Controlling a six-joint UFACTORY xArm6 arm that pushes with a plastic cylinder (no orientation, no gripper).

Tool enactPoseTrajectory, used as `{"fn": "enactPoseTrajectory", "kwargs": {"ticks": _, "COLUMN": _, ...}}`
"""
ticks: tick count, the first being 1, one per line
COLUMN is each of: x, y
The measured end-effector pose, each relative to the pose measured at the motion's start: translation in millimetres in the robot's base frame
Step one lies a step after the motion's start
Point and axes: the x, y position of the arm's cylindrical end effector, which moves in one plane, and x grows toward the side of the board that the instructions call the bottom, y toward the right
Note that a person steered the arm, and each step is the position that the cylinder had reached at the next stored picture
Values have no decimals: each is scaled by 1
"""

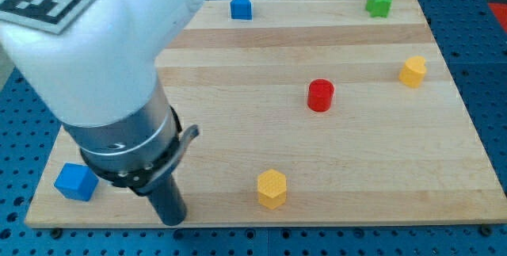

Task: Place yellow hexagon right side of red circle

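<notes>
The yellow hexagon (271, 189) lies near the view's bottom, a little right of centre. The red circle (320, 95) stands above and to the right of it, in the middle right of the board. My tip (173, 219) rests on the board near the bottom edge, well to the left of the yellow hexagon and apart from it. The arm's large white and grey body fills the view's upper left and hides the board beneath it.
A second yellow block (412, 71) sits near the right edge, right of the red circle. A green star (379, 2) is at the top right. A blue house-shaped block (241, 6) is at the top. A blue cube (76, 181) lies at the bottom left corner of the wooden board (380, 169).
</notes>
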Motion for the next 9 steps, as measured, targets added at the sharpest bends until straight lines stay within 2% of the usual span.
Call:
{"fn": "enactPoseTrajectory", "kwargs": {"ticks": 2, "x": 0, "y": 84}}
{"fn": "enactPoseTrajectory", "kwargs": {"ticks": 5, "x": -23, "y": 103}}
{"fn": "enactPoseTrajectory", "kwargs": {"ticks": 6, "x": -52, "y": 124}}
{"fn": "enactPoseTrajectory", "kwargs": {"ticks": 8, "x": -79, "y": 177}}
{"fn": "enactPoseTrajectory", "kwargs": {"ticks": 9, "x": -93, "y": 186}}
